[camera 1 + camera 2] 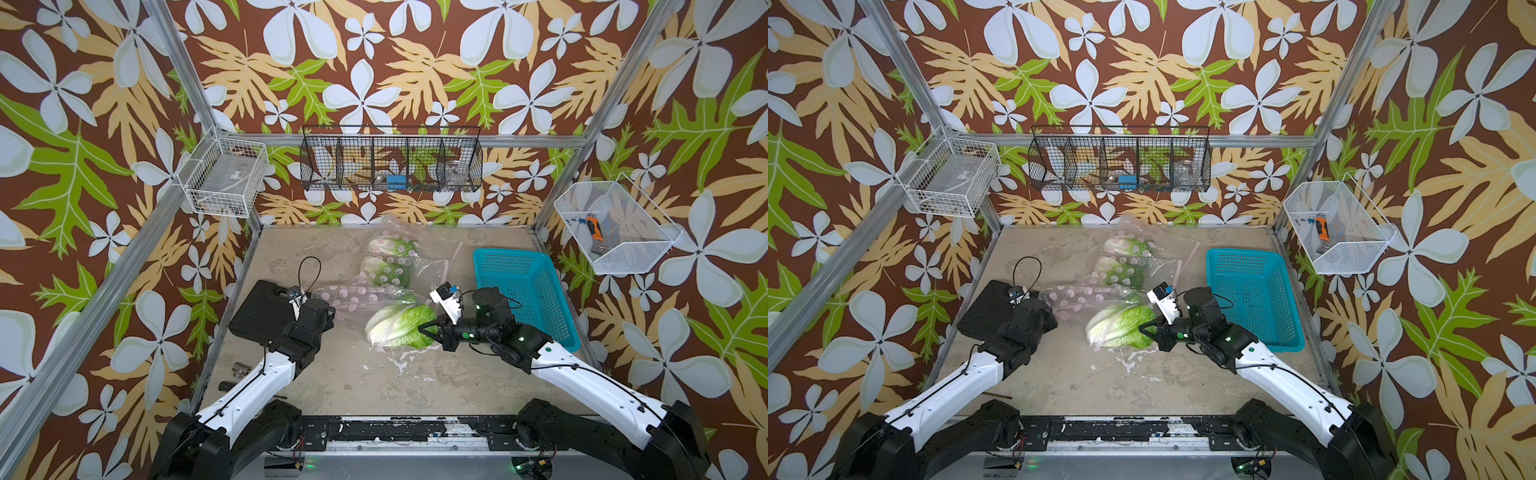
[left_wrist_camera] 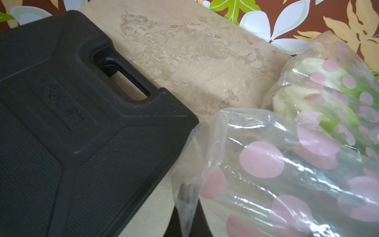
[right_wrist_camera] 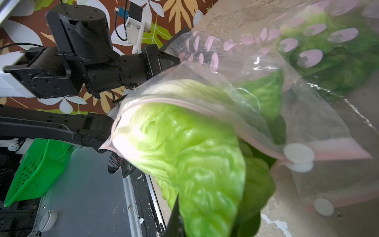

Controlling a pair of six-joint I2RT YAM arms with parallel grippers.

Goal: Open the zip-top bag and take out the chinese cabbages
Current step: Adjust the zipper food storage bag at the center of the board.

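The clear zip-top bag (image 1: 353, 297) with pink dots lies mid-table in both top views. Its mouth is open toward my right arm. One chinese cabbage (image 1: 399, 326) (image 1: 1121, 328) sticks out of that mouth, its base still inside. My right gripper (image 1: 428, 328) (image 3: 205, 225) is shut on its green leaf top (image 3: 184, 153). Two more cabbages (image 1: 392, 247) (image 1: 384, 270) lie in separate dotted bags, toward the back. My left gripper (image 1: 332, 311) (image 2: 187, 197) is shut on the bag's (image 2: 266, 164) far corner, pinching the plastic.
A black plastic case (image 1: 262, 311) lies by the left arm, against the table's left edge. A teal basket (image 1: 528, 291) stands at the right, behind the right arm. Wire baskets (image 1: 390, 160) hang on the walls. A green basket (image 3: 37, 164) sits off the table's front.
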